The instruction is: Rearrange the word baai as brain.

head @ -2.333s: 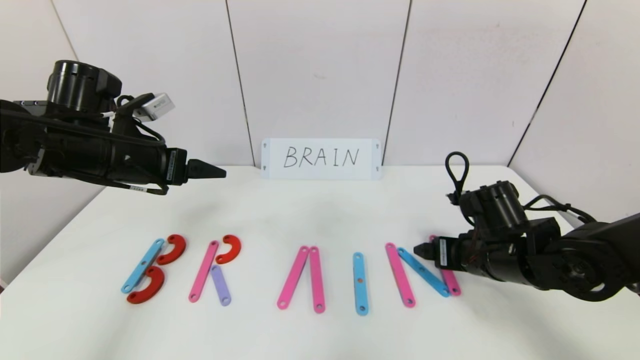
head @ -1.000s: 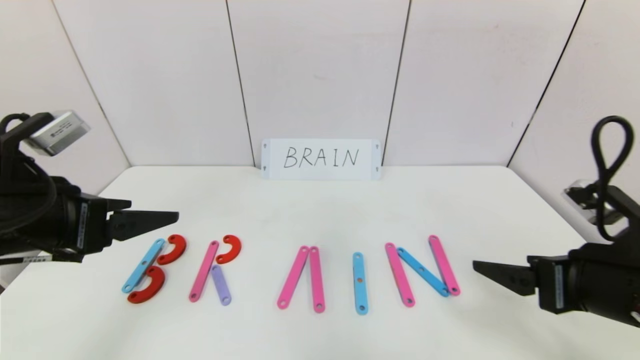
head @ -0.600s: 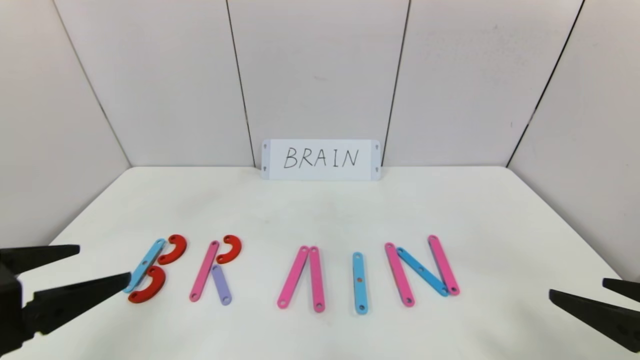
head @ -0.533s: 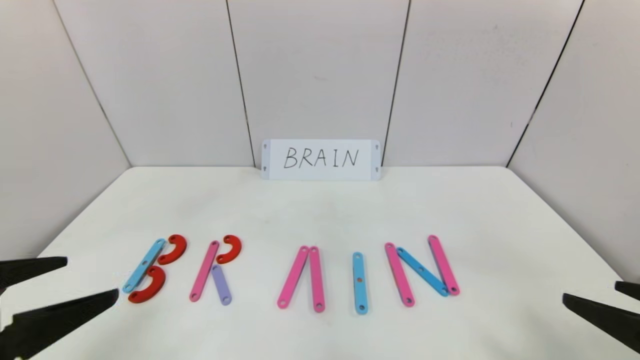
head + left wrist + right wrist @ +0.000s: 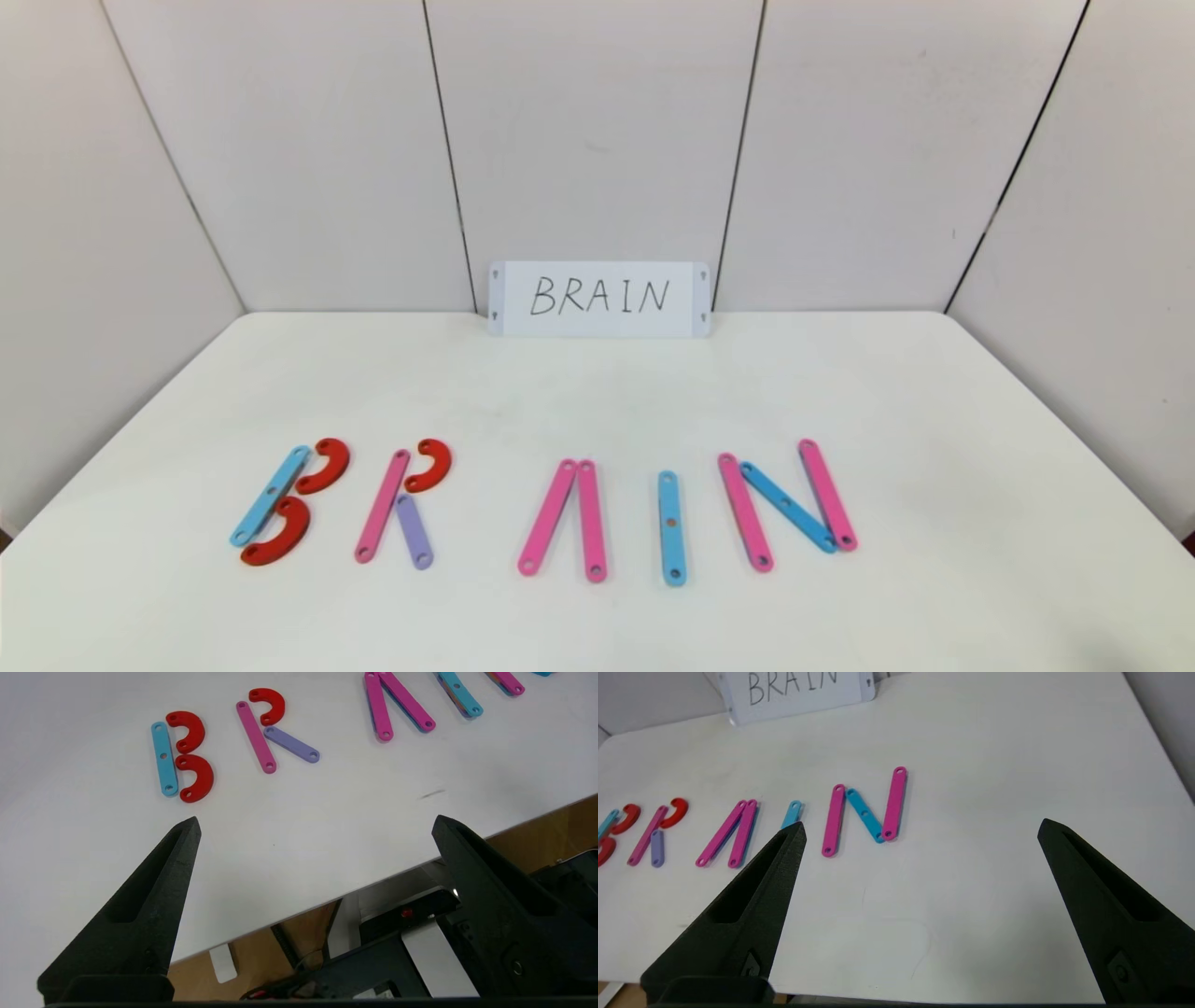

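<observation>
White table [image 5: 597,392]: brain [image 5: 546,509] beyond fingers [image 5: 140,905].

The left gripper [image 5: 315,823] and the right gripper [image 5: 920,826] are both raised well above the table with their fingers spread wide, each one holding nothing

Word brain [image 5: 546,509]: five flat plastic letters in row near table's front edge, A lacking crossbar.
</observation>
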Controlling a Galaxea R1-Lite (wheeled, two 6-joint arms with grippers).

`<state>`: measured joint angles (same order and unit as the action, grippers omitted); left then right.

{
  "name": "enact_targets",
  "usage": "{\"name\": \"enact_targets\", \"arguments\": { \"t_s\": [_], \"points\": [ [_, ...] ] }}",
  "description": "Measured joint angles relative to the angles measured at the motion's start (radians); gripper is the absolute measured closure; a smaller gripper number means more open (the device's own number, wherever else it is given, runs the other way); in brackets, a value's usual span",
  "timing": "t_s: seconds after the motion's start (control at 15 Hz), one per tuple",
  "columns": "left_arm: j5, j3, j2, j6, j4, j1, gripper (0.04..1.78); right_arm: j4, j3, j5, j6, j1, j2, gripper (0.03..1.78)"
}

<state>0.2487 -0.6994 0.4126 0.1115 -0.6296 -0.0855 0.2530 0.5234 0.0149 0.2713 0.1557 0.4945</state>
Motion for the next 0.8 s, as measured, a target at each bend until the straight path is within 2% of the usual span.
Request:
{"name": "enact_targets", "arguments": {
  "t_s": [0.2, 0.33, 0.53, 0.67, 0.8],
  "points": [
    [-0.024, 0.001, -0.105, -0.009, -0.014, 0.028, 0.09, 0.022, -0.004, -0.004, -0.001, -0.12, -0.1, 0.07],
    [-0.024, 0.004, -0.161, -0.01, -0.017, 0.064, 0.09, 0.018, -0.027, -0.001, -0.007, -0.175, -0.174, 0.07],
    [-0.044, 0.029, -0.249, -0.012, -0.013, 0.086, 0.09, 0.013, -0.081, -0.01, -0.047, -0.173, -0.283, 0.07],
    [-0.064, 0.06, -0.326, -0.012, -0.006, 0.088, 0.09, -0.003, -0.129, -0.023, -0.103, -0.165, -0.359, 0.07],
    [-0.111, 0.105, -0.376, -0.021, 0.023, 0.088, 0.09, -0.056, -0.207, -0.054, -0.182, -0.161, -0.433, 0.07]
  ]
}}
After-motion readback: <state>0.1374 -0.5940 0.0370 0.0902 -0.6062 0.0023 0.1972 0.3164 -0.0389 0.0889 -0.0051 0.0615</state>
